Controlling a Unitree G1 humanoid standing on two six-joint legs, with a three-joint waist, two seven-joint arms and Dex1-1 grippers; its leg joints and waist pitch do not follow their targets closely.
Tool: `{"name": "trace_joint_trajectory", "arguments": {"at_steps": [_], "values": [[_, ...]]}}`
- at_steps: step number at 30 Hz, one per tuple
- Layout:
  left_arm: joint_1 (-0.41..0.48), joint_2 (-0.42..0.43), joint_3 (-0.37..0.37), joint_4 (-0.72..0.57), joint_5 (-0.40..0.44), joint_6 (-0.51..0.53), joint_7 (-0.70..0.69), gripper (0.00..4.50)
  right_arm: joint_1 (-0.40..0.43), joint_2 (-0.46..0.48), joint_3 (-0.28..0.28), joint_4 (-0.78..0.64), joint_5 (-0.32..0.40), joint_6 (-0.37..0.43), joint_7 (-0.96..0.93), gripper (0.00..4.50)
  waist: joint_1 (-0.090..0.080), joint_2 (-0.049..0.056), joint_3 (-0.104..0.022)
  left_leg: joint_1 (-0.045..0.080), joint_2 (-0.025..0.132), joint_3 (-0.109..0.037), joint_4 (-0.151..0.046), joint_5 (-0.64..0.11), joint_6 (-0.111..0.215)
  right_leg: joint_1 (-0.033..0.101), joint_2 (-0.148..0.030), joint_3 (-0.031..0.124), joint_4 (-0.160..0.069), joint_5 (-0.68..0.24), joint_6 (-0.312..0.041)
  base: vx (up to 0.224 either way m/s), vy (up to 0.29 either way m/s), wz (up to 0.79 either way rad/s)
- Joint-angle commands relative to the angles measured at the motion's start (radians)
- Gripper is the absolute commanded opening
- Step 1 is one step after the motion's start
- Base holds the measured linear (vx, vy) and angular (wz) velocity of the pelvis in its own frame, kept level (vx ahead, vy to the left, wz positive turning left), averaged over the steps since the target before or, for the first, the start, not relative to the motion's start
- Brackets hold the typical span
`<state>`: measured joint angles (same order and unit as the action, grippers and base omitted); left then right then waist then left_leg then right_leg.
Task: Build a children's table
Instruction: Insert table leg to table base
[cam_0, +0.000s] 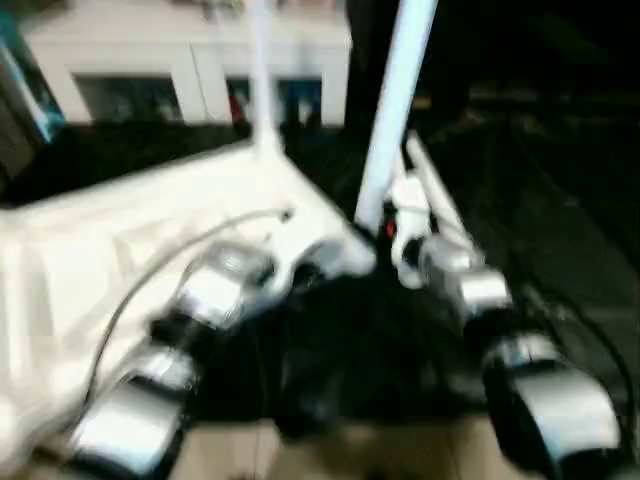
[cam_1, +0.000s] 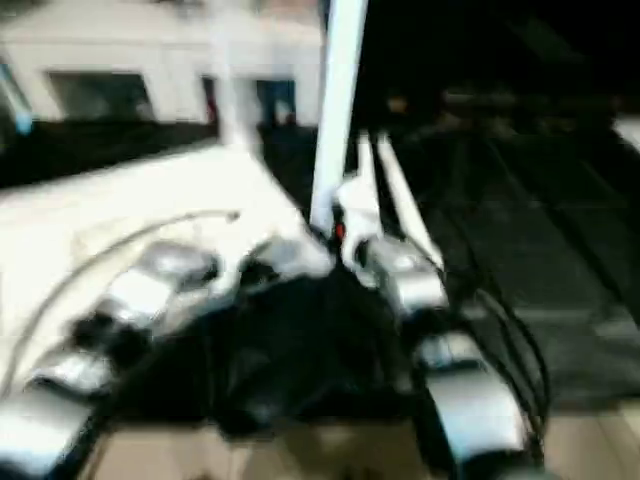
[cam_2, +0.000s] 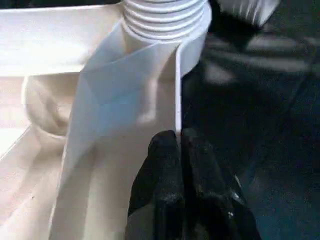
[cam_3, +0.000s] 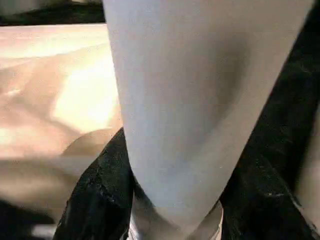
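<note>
In the left eye view, the tabletop (cam_0: 120, 250) lies underside up, filling the left of the scene, its near-right corner pointing toward the robot between the two arms. A leg (cam_0: 395, 100) rises from that corner, its long axis close to upright and leaning slightly to the right. The right hand (cam_0: 400, 235) is at the base of this leg; the left hand (cam_0: 300, 275) sits just left of the same corner, on the tabletop's edge. A second leg (cam_0: 262, 70) stands at the far corner, and another leg (cam_0: 432, 190) lies on the dark floor (cam_0: 560, 200) just right of the upright one.

The right eye view gives the same layout: the upright leg (cam_1: 338, 110) stands directly ahead of the right arm.

In the left wrist view, the left hand (cam_2: 177, 150) has its fingers (cam_2: 157, 165) pressed together, pinching the thin wall of the tabletop (cam_2: 177, 90) just below the threaded corner socket (cam_2: 165, 20).

In the right wrist view, the right hand (cam_3: 172, 200) is clamped round the leg (cam_3: 195, 90), one finger on each side, the leg's axis running up the picture, across the way the hand points. Any coming twist must turn about that axis, and the right hand is the nearer one.
</note>
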<state>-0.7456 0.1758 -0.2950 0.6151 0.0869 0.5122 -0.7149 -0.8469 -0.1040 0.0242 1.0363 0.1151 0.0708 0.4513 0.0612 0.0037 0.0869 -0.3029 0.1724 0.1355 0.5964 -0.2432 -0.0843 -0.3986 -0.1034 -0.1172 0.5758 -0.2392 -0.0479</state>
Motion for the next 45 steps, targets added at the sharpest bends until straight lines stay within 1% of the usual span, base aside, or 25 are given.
{"name": "trace_joint_trajectory", "arguments": {"at_steps": [1,2,3,4,5,6,7,8,9,10,11,12,13,14,15,17,20,23,24,25,27,32,36,38,45], "values": [[-0.047,-0.018,0.017,-0.037,0.005,-0.001,0.053,0.00,0.073,0.072,0.041,0.134,-0.023,0.117,0.001,1.90,-0.007,0.014,-0.048,-0.008,0.051,-0.004,-0.103,-0.258,0.033,0.051,-0.042,0.052,-0.051,-0.115,-0.183,-0.063,0.016,0.08],[-0.046,-0.022,0.014,-0.034,0.012,0.005,0.061,0.00,0.064,0.081,0.042,0.140,-0.030,0.120,-0.001,1.90,-0.018,-0.003,-0.027,0.008,0.034,0.006,-0.099,-0.415,0.045,0.033,-0.036,0.035,-0.095,-0.406,-0.101,-0.063,0.016,0.08],[-0.047,-0.024,0.011,-0.032,0.017,0.009,0.067,0.00,0.058,0.087,0.041,0.145,-0.034,0.121,-0.002,1.90,-0.025,0.002,-0.021,0.048,0.018,0.006,-0.078,-0.494,0.042,0.001,-0.039,0.009,-0.141,-0.641,-0.008,-0.052,0.008,0.06],[-0.047,-0.024,0.011,-0.032,0.017,0.009,0.067,0.00,0.058,0.087,0.041,0.145,-0.034,0.121,-0.002,1.90,-0.035,0.011,-0.017,0.063,0.018,0.002,-0.073,-0.535,0.043,-0.008,-0.036,-0.019,-0.168,-0.689,0.032,0.000,0.000,0.00],[-0.046,-0.022,0.012,-0.028,0.021,0.016,0.073,0.00,0.039,0.096,0.042,0.158,-0.041,0.124,-0.006,1.90,-0.056,0.014,-0.022,0.041,0.037,-0.014,-0.087,-0.587,0.046,0.032,-0.029,-0.063,-0.169,-0.618,0.083,0.000,0.000,0.00],[-0.047,-0.020,0.015,-0.030,0.023,0.024,0.075,0.00,0.029,0.099,0.037,0.169,-0.044,0.122,-0.011,1.90,-0.050,0.046,-0.026,-0.026,0.102,-0.044,-0.156,-0.727,0.043,0.108,-0.031,-0.028,-0.027,-0.329,0.035,0.000,0.000,0.00],[-0.047,-0.017,0.018,-0.032,0.023,0.030,0.076,0.00,0.022,0.101,0.033,0.177,-0.045,0.121,-0.014,1.90,-0.033,0.058,-0.017,-0.058,0.131,-0.046,-0.203,-0.826,0.034,0.124,-0.029,-0.006,0.052,-0.184,-0.007,0.000,0.000,0.00],[-0.047,-0.016,0.019,-0.034,0.022,0.033,0.077,0.00,0.019,0.102,0.031,0.181,-0.046,0.120,-0.016,1.90,-0.008,0.038,-0.019,-0.006,0.125,-0.015,-0.214,-0.851,0.047,0.058,-0.020,0.035,0.063,-0.070,-0.040,0.000,0.000,0.00],[-0.046,-0.013,0.021,-0.038,0.021,0.040,0.080,0.00,0.012,0.103,0.028,0.191,-0.048,0.118,-0.018,1.90,-0.003,-0.021,-0.022,0.052,0.038,0.009,-0.117,-0.643,0.021,-0.007,-0.058,0.079,-0.072,-0.485,-0.034,0.065,-0.112,0.31],[-0.046,-0.011,0.021,-0.039,0.021,0.042,0.081,0.00,0.011,0.103,0.027,0.193,-0.049,0.117,-0.017,1.90,-0.004,-0.017,-0.029,0.037,0.022,0.011,-0.083,-0.514,0.023,-0.005,-0.076,0.081,-0.090,-0.657,-0.033,0.082,-0.149,0.08],[-0.046,-0.004,0.024,-0.040,0.019,0.043,0.081,0.00,0.005,0.103,0.027,0.198,-0.054,0.117,-0.011,1.90,0.008,-0.034,-0.038,-0.022,0.024,0.002,-0.089,-0.277,0.041,0.040,-0.096,0.100,-0.098,-0.758,-0.010,0.082,-0.149,0.08],[-0.046,-0.004,0.024,-0.040,0.019,0.043,0.081,0.00,0.005,0.103,0.027,0.198,-0.054,0.117,-0.010,1.90,0.028,-0.028,-0.059,-0.042,0.035,0.000,-0.102,-0.095,0.046,0.059,-0.088,0.102,-0.081,-0.598,-0.017,0.000,-0.107,-0.13],[-0.047,-0.002,0.027,-0.040,0.019,0.042,0.079,0.00,0.003,0.103,0.028,0.200,-0.058,0.116,-0.005,1.90,0.030,-0.022,-0.065,-0.030,0.041,0.004,-0.100,-0.032,0.052,0.047,-0.079,0.101,-0.071,-0.462,-0.050,0.013,-0.098,0.01],[-0.047,-0.001,0.027,-0.039,0.018,0.041,0.079,0.00,0.003,0.103,0.028,0.200,-0.059,0.116,-0.003,1.90,0.028,-0.024,-0.064,-0.042,0.036,0.012,-0.097,0.027,0.072,0.050,-0.057,0.093,-0.051,-0.259,-0.104,0.013,-0.098,0.01],[-0.045,0.004,0.032,-0.041,0.016,0.038,0.072,0.00,-0.002,0.106,0.024,0.203,-0.061,0.115,0.010,1.90,0.028,-0.014,-0.053,-0.039,0.042,0.019,-0.106,-0.087,0.068,0.039,-0.059,0.091,-0.066,-0.317,-0.136,0.018,-0.086,0.07],[-0.037,0.007,0.033,-0.051,0.009,0.028,0.054,0.00,-0.009,0.104,0.030,0.210,-0.079,0.112,0.017,1.90,0.026,-0.014,-0.059,-0.039,0.046,0.019,-0.109,-0.182,0.027,0.043,-0.052,0.087,-0.069,-0.416,-0.130,0.010,-0.055,0.01],[-0.020,0.014,0.027,-0.072,0.004,0.010,0.032,0.00,-0.017,0.104,0.033,0.215,-0.088,0.111,0.035,1.90,0.018,-0.022,-0.061,-0.040,0.052,0.018,-0.117,-0.229,0.002,0.042,-0.044,0.082,-0.070,-0.410,-0.115,0.000,0.000,0.00],[-0.009,0.018,0.025,-0.086,0.000,0.006,0.022,0.00,-0.022,0.102,0.036,0.216,-0.091,0.110,0.044,1.90,0.010,-0.012,-0.064,-0.044,0.057,0.016,-0.120,-0.212,-0.006,0.045,-0.043,0.081,-0.064,-0.326,-0.134,0.000,0.000,0.00],[-0.002,0.021,0.025,-0.095,-0.001,0.006,0.021,0.00,-0.026,0.101,0.037,0.216,-0.092,0.108,0.054,1.90,0.007,-0.025,-0.068,-0.044,0.058,0.019,-0.119,-0.206,-0.004,0.046,-0.042,0.080,-0.063,-0.309,-0.138,0.000,0.000,0.00],[0.001,0.023,0.026,-0.099,-0.001,0.005,0.020,0.00,-0.028,0.100,0.036,0.216,-0.091,0.108,0.059,1.90,0.006,-0.018,-0.067,-0.041,0.057,0.020,-0.117,-0.206,-0.003,0.043,-0.043,0.081,-0.061,-0.291,-0.150,0.000,0.000,0.00],[0.012,0.032,0.028,-0.112,-0.004,0.003,0.015,0.00,-0.036,0.099,0.029,0.214,-0.083,0.109,0.086,2.46,-0.001,-0.029,-0.068,-0.049,0.058,0.021,-0.118,-0.205,0.002,0.049,-0.046,0.080,-0.061,-0.300,-0.152,0.000,0.000,0.00],[0.043,0.070,0.031,-0.167,-0.025,-0.014,-0.037,0.00,-0.063,0.098,0.009,0.208,-0.072,0.098,0.123,2.78,-0.005,-0.025,-0.076,-0.052,0.058,0.023,-0.113,-0.166,0.005,0.056,-0.048,0.083,-0.051,-0.217,-0.175,0.000,0.000,0.00],[0.065,0.105,0.028,-0.210,-0.033,-0.030,-0.078,0.00,-0.080,0.090,-0.019,0.191,-0.045,0.088,0.149,3.08,-0.008,-0.017,-0.085,-0.052,0.058,0.026,-0.104,-0.095,0.015,0.063,-0.044,0.082,-0.034,-0.073,-0.214,0.000,0.000,0.00],[0.077,0.122,0.026,-0.228,-0.038,-0.039,-0.094,0.00,-0.082,0.078,-0.020,0.179,-0.044,0.078,0.176,3.25,-0.008,-0.003,-0.090,-0.050,0.057,0.027,-0.098,-0.060,0.022,0.064,-0.041,0.081,-0.025,0.014,-0.245,0.000,0.000,0.00],[0.111,0.168,0.030,-0.266,-0.065,-0.098,-0.162,0.00,-0.038,0.004,0.028,0.062,-0.057,0.042,0.373,3.91,-0.010,0.001,-0.098,-0.053,0.056,0.031,-0.082,-0.019,0.069,0.068,-0.036,0.079,-0.010,0.145,-0.295,0.000,0.000,0.00]]}}
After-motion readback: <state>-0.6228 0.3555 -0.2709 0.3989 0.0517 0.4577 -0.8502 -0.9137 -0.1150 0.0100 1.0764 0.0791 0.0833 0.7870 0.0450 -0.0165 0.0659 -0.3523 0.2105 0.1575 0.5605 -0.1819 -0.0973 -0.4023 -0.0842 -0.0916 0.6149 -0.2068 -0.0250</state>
